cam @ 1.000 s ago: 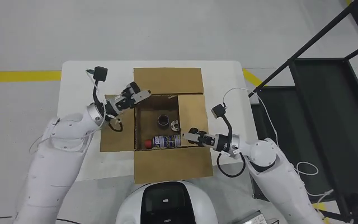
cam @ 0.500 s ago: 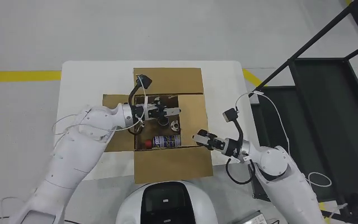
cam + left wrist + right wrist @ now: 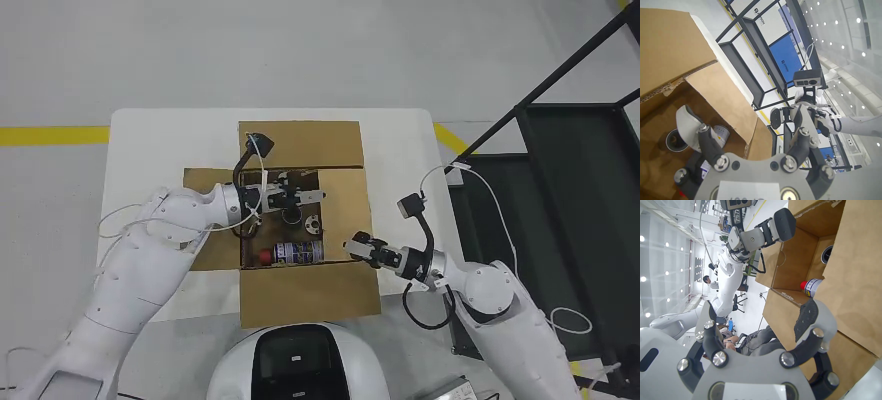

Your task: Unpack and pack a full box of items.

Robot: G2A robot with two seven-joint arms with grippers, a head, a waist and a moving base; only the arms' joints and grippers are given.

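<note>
Left gripper [image 3: 292, 198] has swung in over the cardboard box [image 3: 300, 145], jaws wide and empty (round tin [image 3: 674, 141] just beneath); right gripper [image 3: 355, 245] likewise spread, outside.

1. This is a large robotics lab or test hall. The white table [image 3: 150, 140] stands on a smooth grey floor [image 3: 300, 50] marked with a yellow line [image 3: 50, 135].
2. A black metal rack [image 3: 570, 170] stands just beside the table.
3. The left wrist view shows a high white ceiling [image 3: 848, 37] with rows of round lights [image 3: 858, 19], and blue and white partition panels [image 3: 789, 55].
4. The right wrist view shows an office chair [image 3: 737, 303] in the open room behind.
</note>
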